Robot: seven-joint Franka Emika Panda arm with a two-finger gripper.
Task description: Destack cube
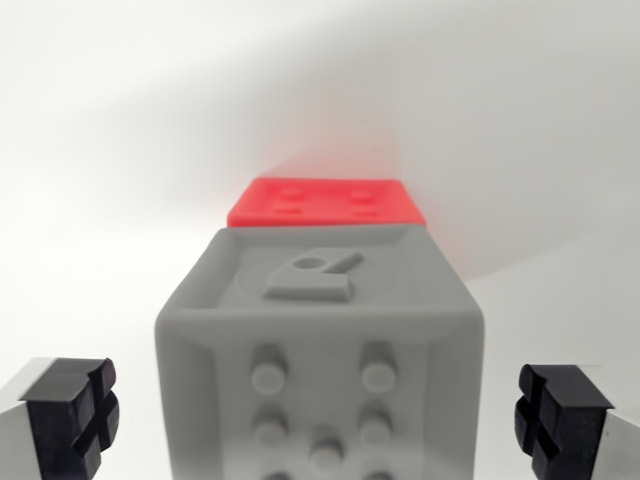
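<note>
Two black fingertips [70, 410] of the gripper [318, 412] stand spread wide at the lower corners, apart from the grey cube [320, 350] between them. That cube is matte, with round studs and a raised letter-like relief. Behind it, touching, sits a red cube [325, 202] with small bumps. Both rest on a plain white surface [120, 150].

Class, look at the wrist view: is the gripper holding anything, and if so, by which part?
Nothing is held. The gripper is open, its fingertips clear of the grey cube on both sides. The red cube lies beyond.
</note>
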